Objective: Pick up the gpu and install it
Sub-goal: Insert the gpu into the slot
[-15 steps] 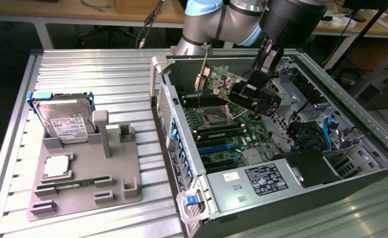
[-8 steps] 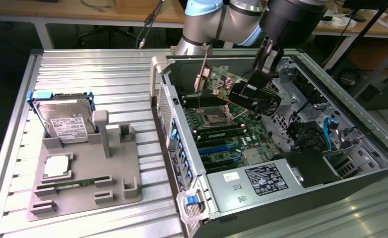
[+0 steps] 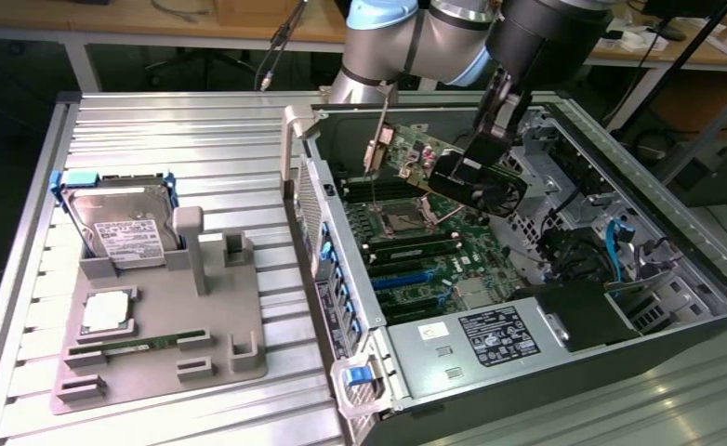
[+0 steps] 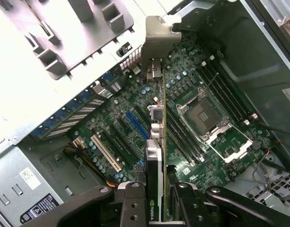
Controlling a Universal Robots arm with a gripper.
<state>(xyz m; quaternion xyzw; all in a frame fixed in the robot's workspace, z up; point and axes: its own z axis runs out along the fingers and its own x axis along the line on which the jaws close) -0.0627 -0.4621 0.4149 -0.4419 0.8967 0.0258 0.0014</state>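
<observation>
My gripper (image 3: pixel 466 173) was clamped on the gpu (image 3: pixel 416 149), with its fingers (image 4: pixel 132 208) pressed against either face of the card. In the upper middle of the exterior view the card hung tilted inside the open computer case (image 3: pixel 314 186), over the motherboard (image 3: pixel 403 265) and near the CPU socket (image 3: pixel 410 221). In the wrist view I saw it edge-on, its silver bracket (image 4: pixel 157 45) reaching toward the case's rear wall (whether its lower edge touched a slot, I could not tell). At the exterior view's left, well apart from the case, the grey holder (image 3: pixel 152 372) sat on the tabletop (image 3: pixel 178 130). The hard drive (image 3: pixel 122 232) stood in the holder and the RAM stick (image 3: pixel 140 345) lay in it.
</observation>
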